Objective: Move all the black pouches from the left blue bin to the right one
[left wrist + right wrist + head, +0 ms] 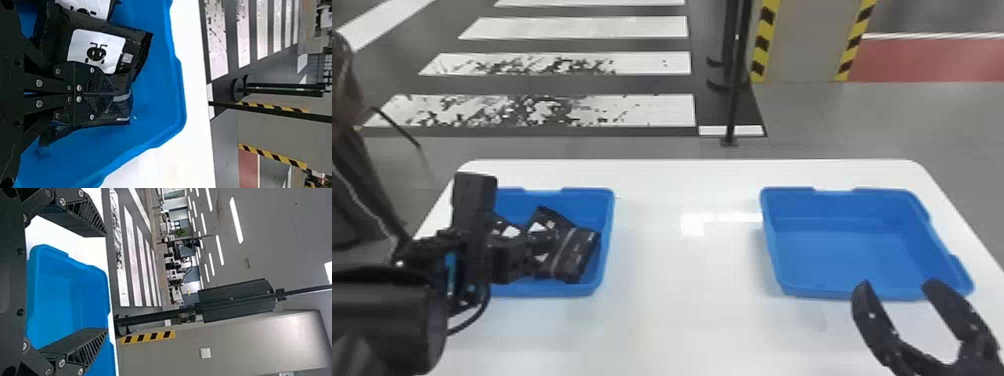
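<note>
Left blue plastic bin: It sits on the white table (682,320) on the robot's left, within the left arm's reach, presumably as the source.
Black pouches with white labels (96,51): They lie in the left bin, overlapping and at differing angles, as loose stock waiting to be moved. One shows a black bug-like figure beside a small square code.
Black pouch with pale stripes (574,255): It rests in the same bin, against its companions and near the wall facing the other bin, which probably makes it the handiest to take.
Left end effector (113,94): Its two flat black fingers are together, tips over the pouches, placed there most likely for a pick. Whether a fold of film is pinched between them I cannot tell.
Right blue plastic bin (852,260): It stands well apart from the first, on the robot's right, as the destination.
Right end effector (106,282): Its fingers are spread apart with nothing between them, at the near side of the right bin, seemingly waiting.
Hidden: The black left arm (387,320) and its end effector cover the outer part of the left bin and some of its contents, so the pouches cannot be counted surely.
Cut off: In the left wrist view, one labelled pouch runs past the edge.
Hard to make out: Where one dark pouch ends and the next begins.
</note>
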Motion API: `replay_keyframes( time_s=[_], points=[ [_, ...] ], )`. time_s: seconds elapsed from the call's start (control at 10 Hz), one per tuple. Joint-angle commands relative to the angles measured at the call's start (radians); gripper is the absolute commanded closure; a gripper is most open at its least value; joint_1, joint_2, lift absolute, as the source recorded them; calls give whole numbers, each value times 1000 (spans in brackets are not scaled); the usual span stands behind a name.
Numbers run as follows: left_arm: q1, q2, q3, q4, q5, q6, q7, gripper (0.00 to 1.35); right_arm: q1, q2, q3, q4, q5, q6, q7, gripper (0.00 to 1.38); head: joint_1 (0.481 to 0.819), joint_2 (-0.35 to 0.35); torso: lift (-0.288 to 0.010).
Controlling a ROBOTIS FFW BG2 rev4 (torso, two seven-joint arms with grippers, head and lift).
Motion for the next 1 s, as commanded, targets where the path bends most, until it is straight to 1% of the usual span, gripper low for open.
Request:
replay_keyframes(
  time_s=[0.0, 0.1, 0.2, 0.3, 0.4, 0.5, 0.6, 0.7, 0.9],
  points=[
    [66, 0, 22, -129, 32, 4, -3, 1210, 0, 1, 0, -2, 0, 0, 1, 173, 695, 34, -140],
    [91, 5, 26, -166, 52, 12, -9, 1210, 0, 1, 0, -2, 0, 0, 1, 173, 695, 29, -140],
    [103, 6, 28, -168, 66, 17, -9, 1210, 0, 1, 0, -2, 0, 0, 1, 173, 695, 20, -140],
    [103, 5, 36, -168, 90, 51, -3, 1154, 0, 1, 0, -2, 0, 2, 1, 173, 695, 14, -140],
    [105, 3, 42, -168, 98, 75, 6, 670, 0, 1, 0, -2, 0, 5, 1, 173, 695, 13, -140],
    [98, 2, 42, -164, 100, 85, 11, 251, 0, 1, 0, 0, -2, 5, 1, 173, 695, 15, -140],
    [76, 3, 36, -156, 96, 117, 17, 113, 0, 1, 2, 0, -2, 7, 1, 173, 695, 17, -140],
    [49, 3, 28, -139, 96, 169, 24, 148, -2, 1, 2, 3, -2, 10, 1, 173, 695, 19, -140],
    [-27, 5, -4, -87, 66, 287, 44, 150, -5, 1, 2, 5, -4, 10, 1, 173, 695, 23, -140]
  ],
)
